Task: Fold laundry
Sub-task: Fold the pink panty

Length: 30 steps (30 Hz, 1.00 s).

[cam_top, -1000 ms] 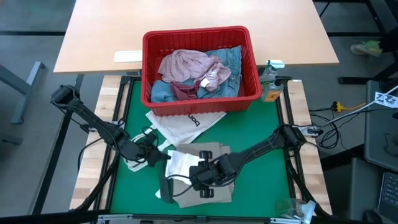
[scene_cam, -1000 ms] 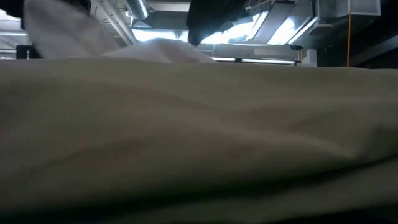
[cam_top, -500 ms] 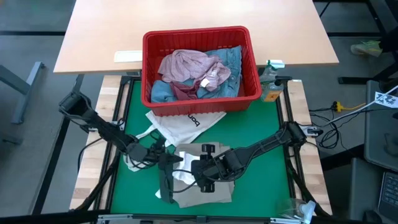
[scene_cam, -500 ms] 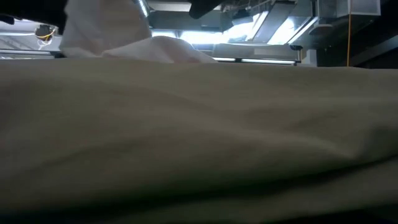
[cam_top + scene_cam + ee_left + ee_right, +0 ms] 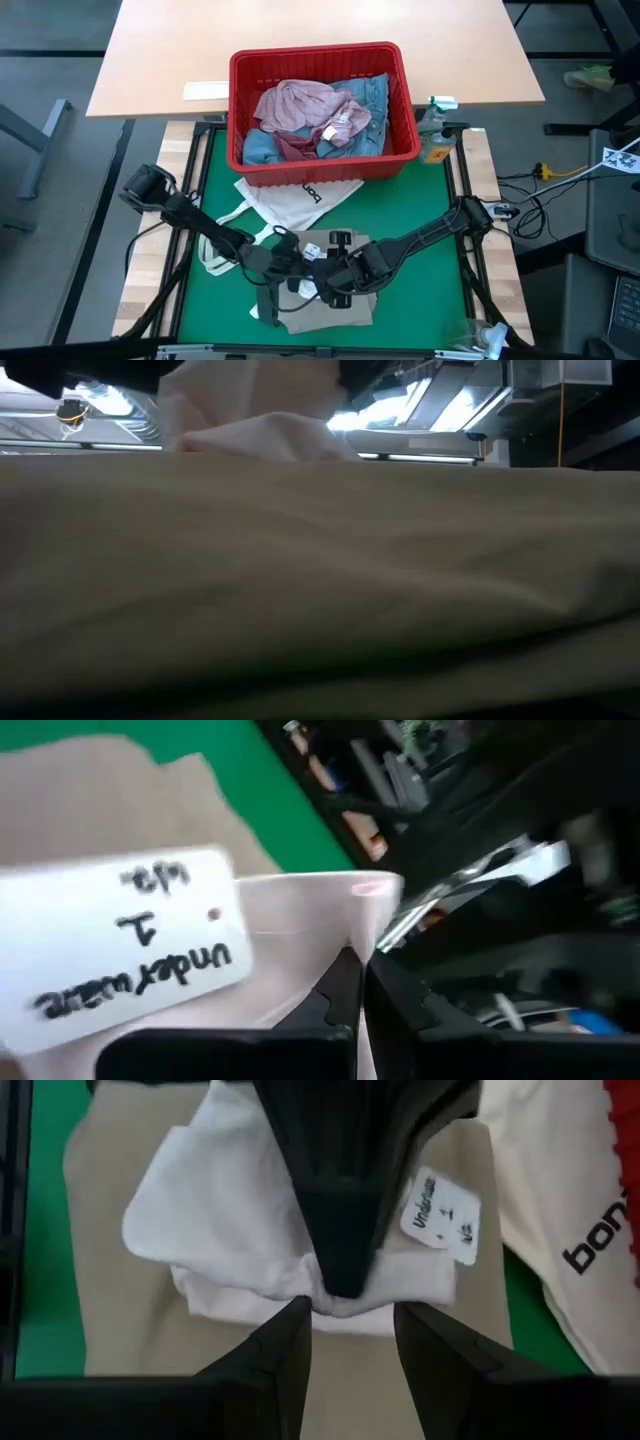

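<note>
Your left gripper [image 5: 290, 262] is clenched on the small white tagged garment [image 5: 235, 1245] at lower centre, over the beige trousers [image 5: 345, 312]. The right gripper [image 5: 345, 1330] hovers released; tugging could rumple the trousers.

A green surface [image 5: 410, 205] is carrying everything. A red basket [image 5: 322, 168] is sitting at its far edge, partly on a tan surface [image 5: 310, 25] beyond. A white tote [image 5: 290, 200] is lying just near of the basket. Beige trousers [image 5: 330, 312] are lying at the near middle.
</note>
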Available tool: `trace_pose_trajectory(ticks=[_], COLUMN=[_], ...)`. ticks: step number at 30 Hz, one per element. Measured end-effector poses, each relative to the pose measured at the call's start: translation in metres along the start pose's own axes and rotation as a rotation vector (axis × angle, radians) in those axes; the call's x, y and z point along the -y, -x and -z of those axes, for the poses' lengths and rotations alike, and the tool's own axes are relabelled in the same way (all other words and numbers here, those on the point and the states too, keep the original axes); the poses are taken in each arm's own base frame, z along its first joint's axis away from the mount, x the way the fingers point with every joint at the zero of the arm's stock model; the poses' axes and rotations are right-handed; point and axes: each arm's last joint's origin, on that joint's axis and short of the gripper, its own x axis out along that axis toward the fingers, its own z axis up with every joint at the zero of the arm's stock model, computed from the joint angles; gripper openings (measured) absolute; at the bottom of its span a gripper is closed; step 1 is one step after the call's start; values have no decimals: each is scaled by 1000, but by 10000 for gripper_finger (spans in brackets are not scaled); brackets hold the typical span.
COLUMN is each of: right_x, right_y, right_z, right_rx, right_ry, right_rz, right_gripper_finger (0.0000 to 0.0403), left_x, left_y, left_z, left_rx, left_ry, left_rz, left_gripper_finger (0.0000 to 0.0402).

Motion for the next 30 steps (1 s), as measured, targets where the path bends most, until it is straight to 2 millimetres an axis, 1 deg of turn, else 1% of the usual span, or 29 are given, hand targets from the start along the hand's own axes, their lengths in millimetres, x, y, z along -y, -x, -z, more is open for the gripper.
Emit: trace_pose_trajectory(ticks=[4, 9, 14, 20, 25, 26, 30], right_x=[2, 2, 1, 1, 1, 1, 1], right_y=[0, 0, 0, 0, 0, 0, -1], right_z=[1, 1, 1, 1, 1, 1, 1], right_rx=[-17, -17, -17, -17, -17, -17, -17], right_ry=[4, 4, 4, 4, 4, 4, 4], right_rz=[9, 8, 8, 8, 8, 8, 8], right_gripper_finger=[143, 143, 143, 143, 143, 143, 143], left_x=[-11, -21, -22, -22, -23, -22, -14], left_y=[-9, -15, -16, -17, -19, -19, -19], left_z=[11, 21, 20, 17, 13, 12, 12], left_rx=[-27, -48, -47, -36, -31, -38, -89], left_ry=[-22, -40, -103, -121, -182, -204, -428], left_rz=[-46, -76, -76, -75, -64, -43, 90], left_gripper_finger=[13, 24, 43, 83, 114, 118, 123])
